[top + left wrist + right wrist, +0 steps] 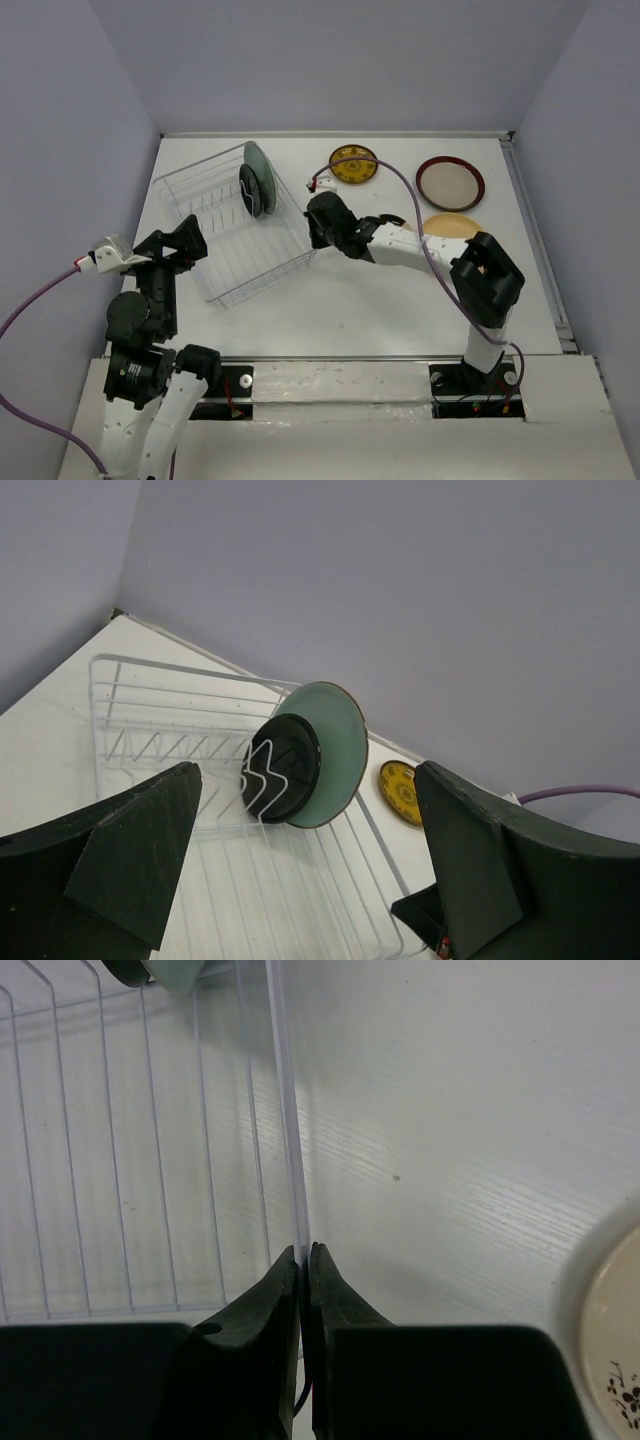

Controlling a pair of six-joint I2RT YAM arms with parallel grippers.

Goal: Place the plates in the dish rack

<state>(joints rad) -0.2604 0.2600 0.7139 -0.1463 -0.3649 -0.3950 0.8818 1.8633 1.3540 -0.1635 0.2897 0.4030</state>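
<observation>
The white wire dish rack [215, 205] sits at the left middle of the table. A mint-green plate [258, 162] and a small black plate [249, 190] stand upright at its far end; both also show in the left wrist view, mint-green [342, 735] and black [285, 767]. My right gripper [318, 226] is shut on the rack's right rim wire [290, 1140], pinched at the fingertips [305, 1252]. My left gripper [185, 240] is open and empty above the rack's near left side [310, 880]. The yellow patterned plate [353, 165], the red-rimmed beige plate [450, 182] and the orange-yellow plate [448, 225] lie flat on the table.
The right arm crosses over part of the orange-yellow plate. A cream plate's edge with a dark flower mark [618, 1350] lies just right of my right gripper. Grey walls close the table at the back and sides. The yellow patterned plate also shows in the left wrist view [400, 792].
</observation>
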